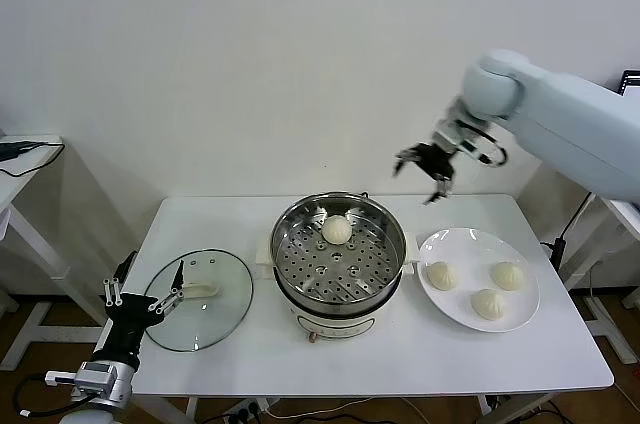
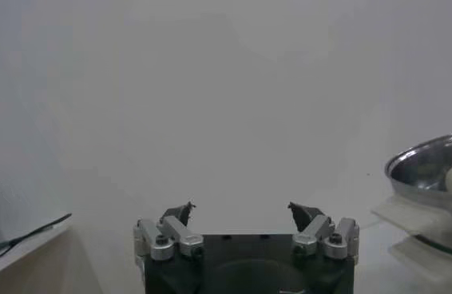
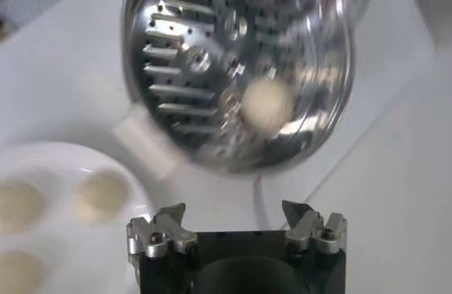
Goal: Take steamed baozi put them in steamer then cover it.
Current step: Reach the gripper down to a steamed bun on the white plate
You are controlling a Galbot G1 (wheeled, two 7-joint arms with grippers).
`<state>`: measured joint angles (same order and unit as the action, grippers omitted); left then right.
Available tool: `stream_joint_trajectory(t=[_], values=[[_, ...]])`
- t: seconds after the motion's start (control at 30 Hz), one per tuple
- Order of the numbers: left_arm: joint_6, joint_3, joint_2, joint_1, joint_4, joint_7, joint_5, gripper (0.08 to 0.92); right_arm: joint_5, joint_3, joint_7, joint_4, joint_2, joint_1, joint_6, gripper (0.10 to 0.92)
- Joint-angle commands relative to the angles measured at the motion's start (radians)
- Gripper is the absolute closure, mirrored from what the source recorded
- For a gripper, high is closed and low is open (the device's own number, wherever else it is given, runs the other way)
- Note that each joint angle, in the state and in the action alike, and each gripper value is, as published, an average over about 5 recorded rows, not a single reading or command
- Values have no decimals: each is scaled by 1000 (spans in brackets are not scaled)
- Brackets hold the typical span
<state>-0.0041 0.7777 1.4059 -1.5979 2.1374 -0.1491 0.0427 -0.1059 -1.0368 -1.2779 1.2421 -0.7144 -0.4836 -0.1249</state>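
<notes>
Your right hand (image 1: pixel 432 176) hangs open at one o'clock above the steamer (image 1: pixel 338 256) (one baozi (image 1: pixel 337 230) inside); left hand (image 1: pixel 150 296) open.

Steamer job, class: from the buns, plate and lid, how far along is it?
Done: one baozi lies on the steamer tray. In hand: nothing; the right gripper hangs open and empty above the table, the left gripper waits open by the lid. Left: three buns on the plate, then covering.
</notes>
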Motion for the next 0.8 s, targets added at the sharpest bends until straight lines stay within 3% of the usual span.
stream_joint_trajectory(t=[0.03, 0.27, 0.8], values=[[-2, -8, 4, -3, 3, -2, 13, 177, -1, 182, -25, 27, 179, 297, 295, 203], [-7, -10, 10, -7, 1, -2, 21, 177, 111, 310, 25, -41, 111, 479, 294, 203], [-13, -12, 17, -8, -6, -2, 25, 177, 212, 367, 116, -149, -29, 537, 297, 203]])
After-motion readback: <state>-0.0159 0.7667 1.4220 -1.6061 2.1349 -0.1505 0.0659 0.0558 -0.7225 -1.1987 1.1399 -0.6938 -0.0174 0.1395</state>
